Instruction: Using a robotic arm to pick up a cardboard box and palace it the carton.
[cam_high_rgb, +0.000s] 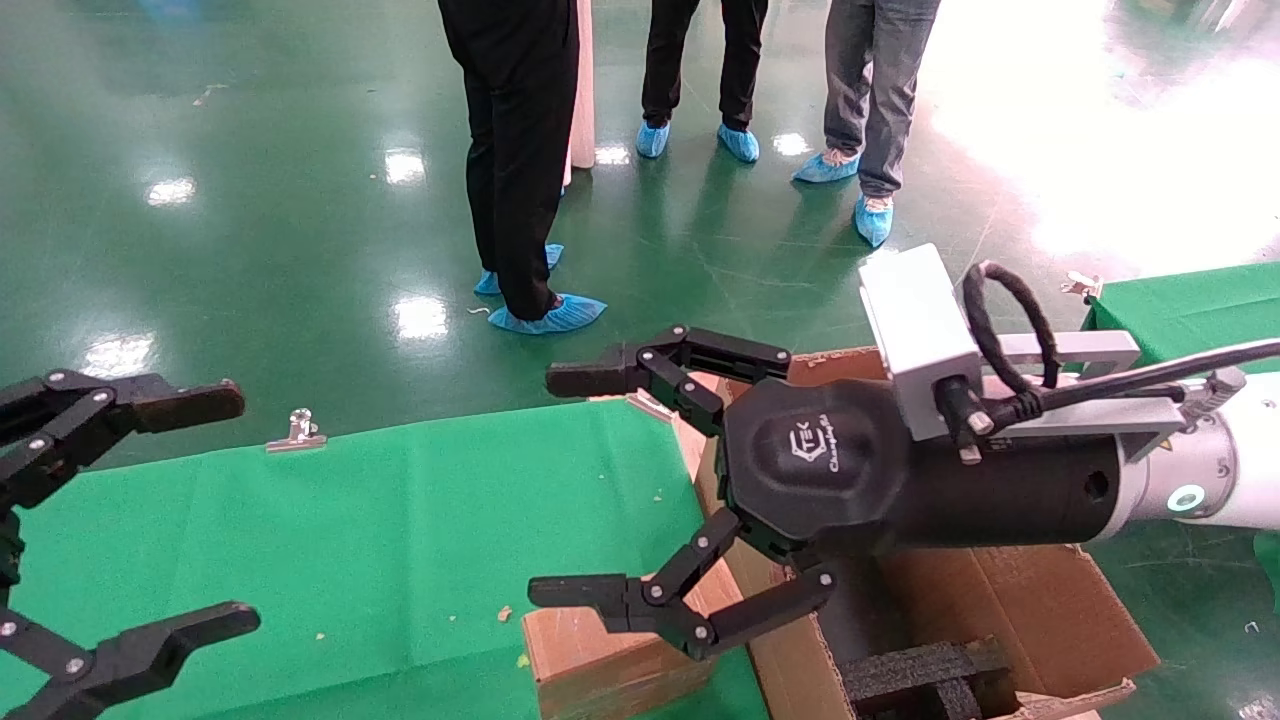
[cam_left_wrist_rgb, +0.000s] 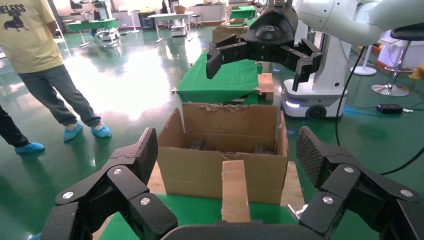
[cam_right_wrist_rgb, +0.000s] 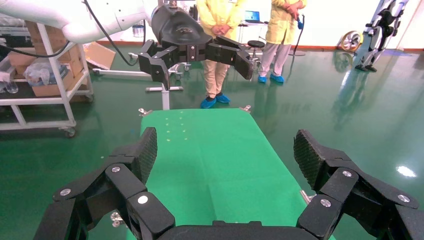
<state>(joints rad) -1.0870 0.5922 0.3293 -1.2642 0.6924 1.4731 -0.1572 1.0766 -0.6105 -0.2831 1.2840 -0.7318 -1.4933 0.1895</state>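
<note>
Right end effector (cam_high_rgb: 590, 490): it is hanging above the gap between the table and the carton, fingers spread wide and holding nothing; the white robotic arm (cam_high_rgb: 1215, 470) is reaching in from the robot's right.
Left end effector (cam_high_rgb: 150, 520): it is waiting at the table's left edge, also spread wide and empty, well apart from the work.
Cardboard box (cam_high_rgb: 610, 665): it is sitting on the table's near right corner, just beside the carton's wall; in the left wrist view it is showing as a narrow brown block (cam_left_wrist_rgb: 235, 190) with a tape strip along its top, standing in front of the carton.
Carton (cam_high_rgb: 1050, 610): it is standing open off the table's right end, ragged flaps up, black foam inserts (cam_high_rgb: 925, 675) showing inside.
Table (cam_high_rgb: 380, 520): green cloth is covering it, pinned by a metal clip (cam_high_rgb: 297, 431) at the far edge.
Step in hand: the right arm seems to be lining up for the pick, not yet gripping.
Doing it well: I'd bring the lower finger off the box top, centre the spread fingers across the box's narrow sides, and come down straight before squeezing.
Risk: the box is lying so close to the carton wall that a finger could catch the cardboard or nudge the box off the corner.
Bystanders (cam_high_rgb: 520, 150): people in blue shoe covers are standing beyond the table, clear of both arms.
</note>
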